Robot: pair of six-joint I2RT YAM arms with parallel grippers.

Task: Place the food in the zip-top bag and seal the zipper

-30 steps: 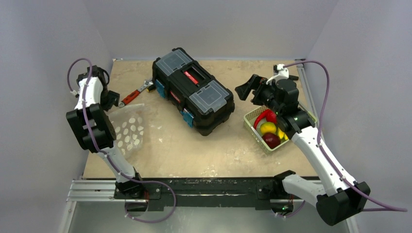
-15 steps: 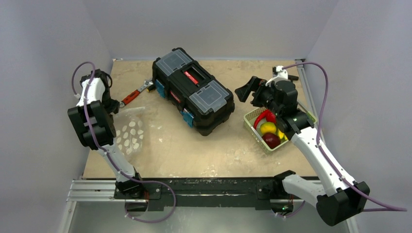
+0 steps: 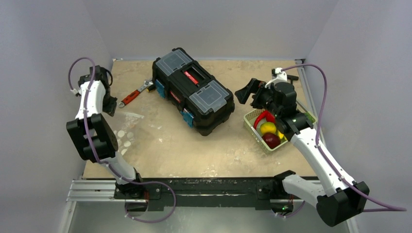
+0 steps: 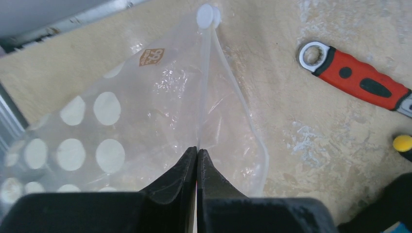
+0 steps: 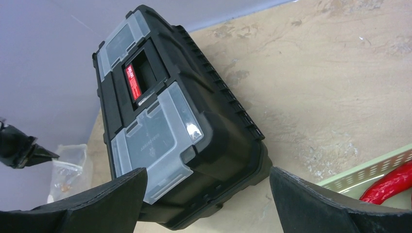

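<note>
Both wrist views show the grip. The left tool (image 4: 197,158) is closed, its two fingers pinched together on the clear film of the zip-top bag (image 4: 111,121), right where the zipper (image 4: 206,73) runs into them. One side of the bag's mouth bows away from the strip. From above we see only that the dotted bag lies at the bench's left edge by this tool; the pinch itself is hidden there.

The right wrist view shows the right tool (image 5: 208,177) spread wide and holding nothing, facing the black toolbox (image 5: 160,111). The overhead view places this tool between the toolbox and the pale green basket (image 3: 254,134). The basket holds the food (image 3: 268,128): a curved red piece, a yellow one and a dark red one. We can also tell a smaller yellow piece apart.

The bench (image 3: 204,150) is tan board, scuffed white in patches, enclosed by plain grey walls (image 3: 204,24).

We count two tools, one bag, one toolbox, one basket and one red-handled wrench (image 4: 357,82).
</note>
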